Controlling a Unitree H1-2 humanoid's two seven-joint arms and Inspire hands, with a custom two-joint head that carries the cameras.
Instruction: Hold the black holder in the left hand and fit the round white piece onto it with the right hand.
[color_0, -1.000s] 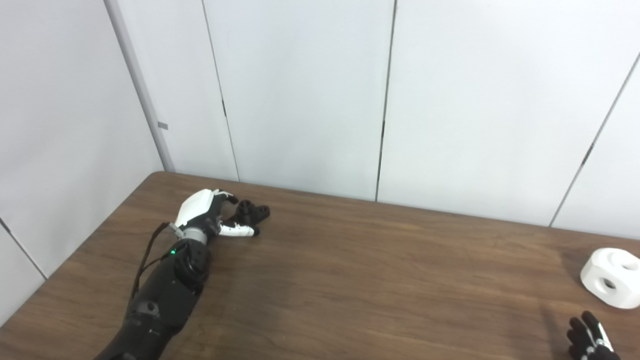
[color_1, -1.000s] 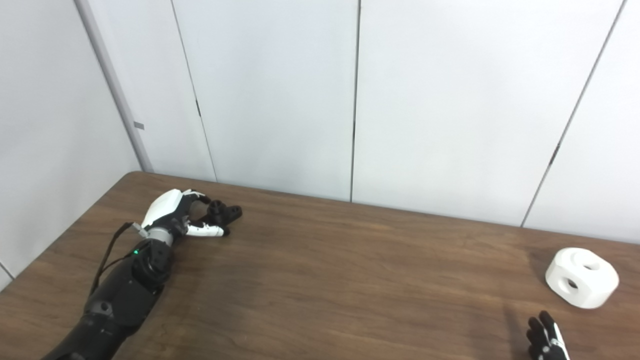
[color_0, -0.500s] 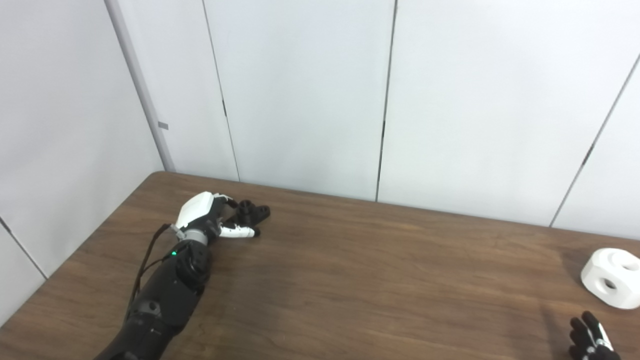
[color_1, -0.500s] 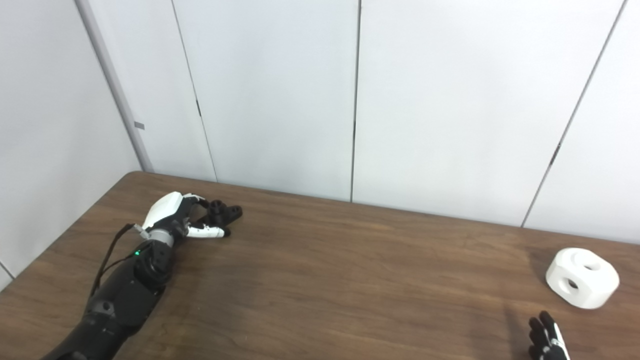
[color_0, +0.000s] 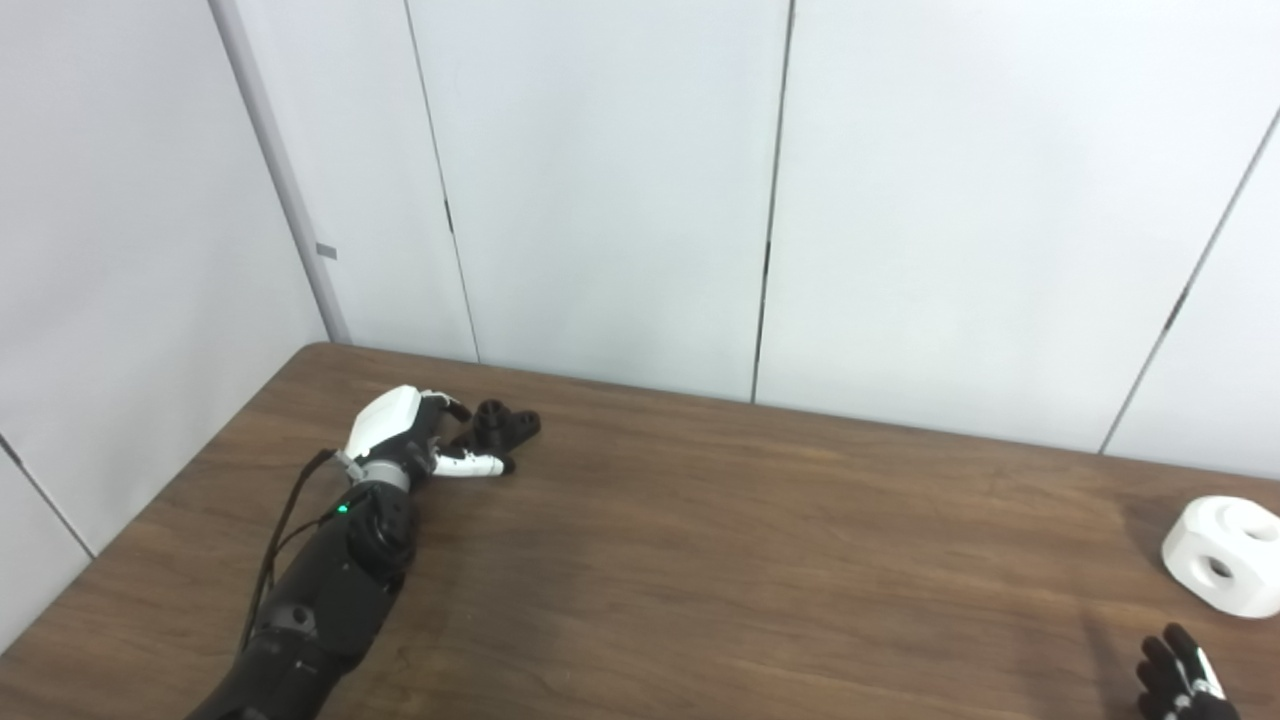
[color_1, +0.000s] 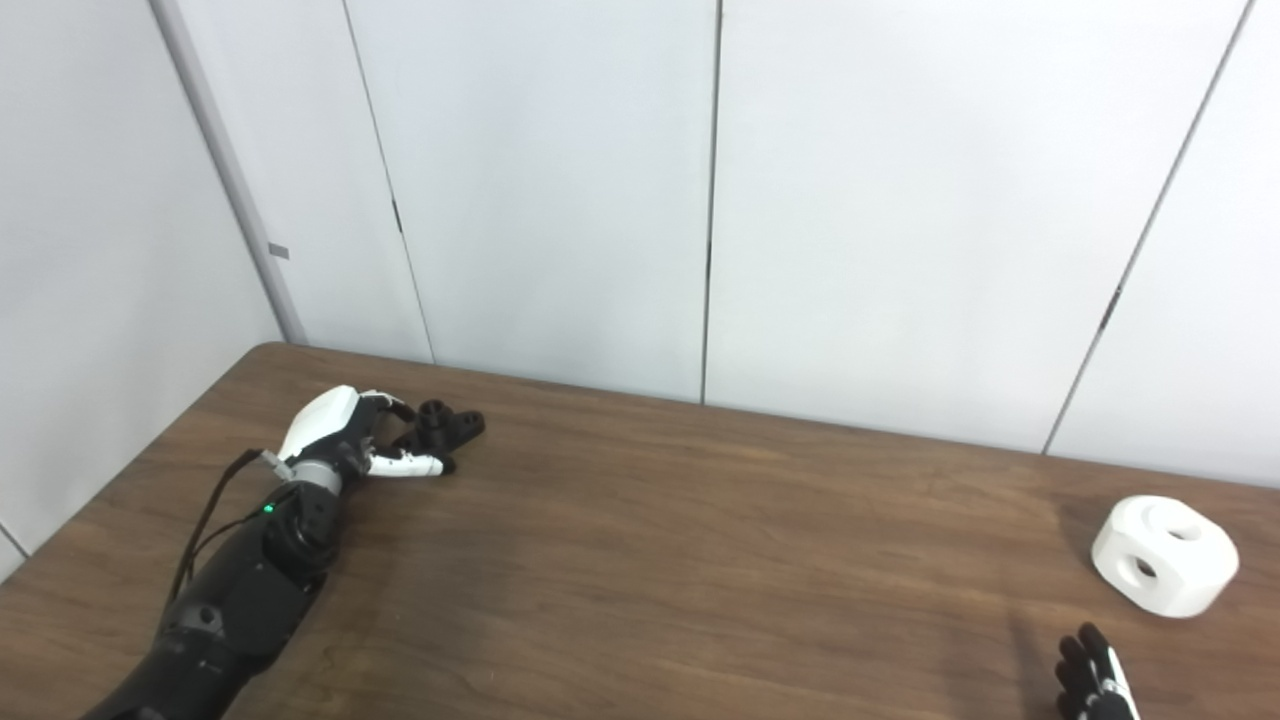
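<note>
The left robot hand (color_0: 405, 440) lies low on the far left part of the brown wooden worktop (color_0: 720, 540), its black forearm (color_0: 330, 590) running in from the bottom left edge with a small green light showing near the wrist; its white-backed palm faces right and its fingers (color_0: 470, 464) curl around the far side of the black holder (color_0: 503, 426); the thumb side reaches along the near side, but whether the fingers actually grip the holder or only rest against it I cannot tell, since the black tips merge with the black part; the holder itself sits on the worktop, close to the far edge, just in front of the pale wall panels (color_0: 620, 180); over on the far right, well apart from all that, the round white piece (color_1: 1164, 553) stands on the worktop, a chunky block with round holes showing on its top and its near side; nothing touches it; the right robot hand (color_1: 1095, 680) only peeks in at the bottom right corner, near the white piece but clear of it; just its dark fingertips show, spread a little and pointing up the worktop, holding nothing that can be seen; the wide middle stretch of wood lies between the two parts.
</note>
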